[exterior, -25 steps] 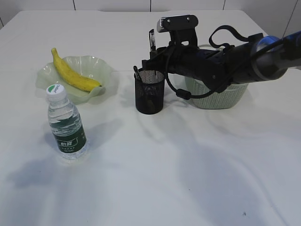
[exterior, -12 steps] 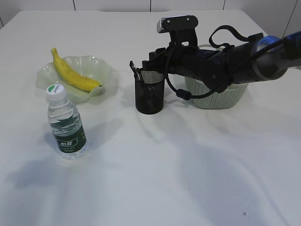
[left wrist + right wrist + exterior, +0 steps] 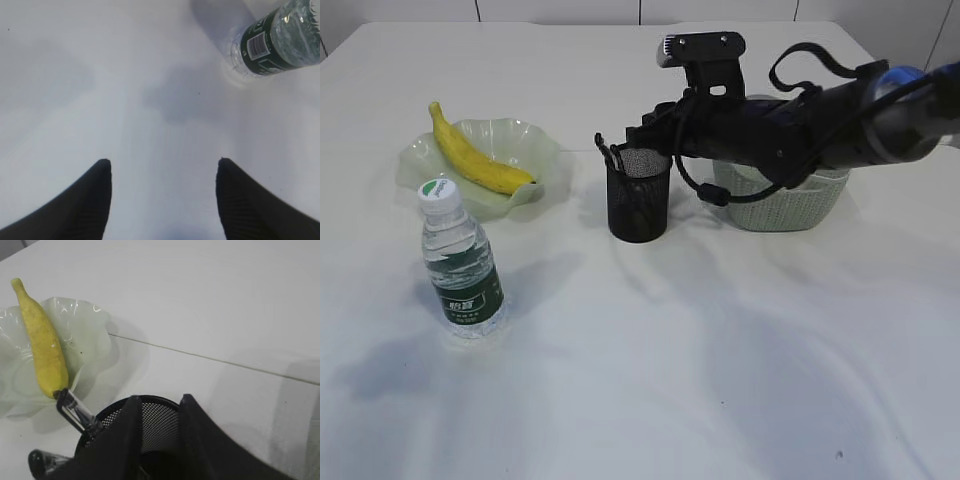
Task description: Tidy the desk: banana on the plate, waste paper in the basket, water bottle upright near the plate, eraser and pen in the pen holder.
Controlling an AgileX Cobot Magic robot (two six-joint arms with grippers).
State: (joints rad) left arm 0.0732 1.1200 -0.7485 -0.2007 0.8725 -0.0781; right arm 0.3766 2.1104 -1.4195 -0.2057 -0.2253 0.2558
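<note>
Hovering my right gripper (image 3: pixel 159 412) just above the mesh pen holder (image 3: pixel 639 195), I see its two fingers parted by a narrow gap with nothing between them. The pen (image 3: pixel 76 410) stands in the holder, leaning out over the rim toward the plate (image 3: pixel 530 150); a second dark end pokes out lower left in the right wrist view, though I cannot tell whether it belongs to the same pen. The eraser I cannot make out; it may be down inside the mesh.

The banana (image 3: pixel 472 155) lies on the plate, the water bottle (image 3: pixel 462 265) stands upright just in front of it, and the basket (image 3: pixel 790 205) sits behind my right arm, contents hidden. My left gripper (image 3: pixel 162 200) hangs spread wide over bare table, bottle well off to one side.

My worry is the retreat. The fingers sit close to the rim and the leaning pen, so lifting at a slant could catch the pen or tip the light holder over. I would rise straight up before swinging away.
</note>
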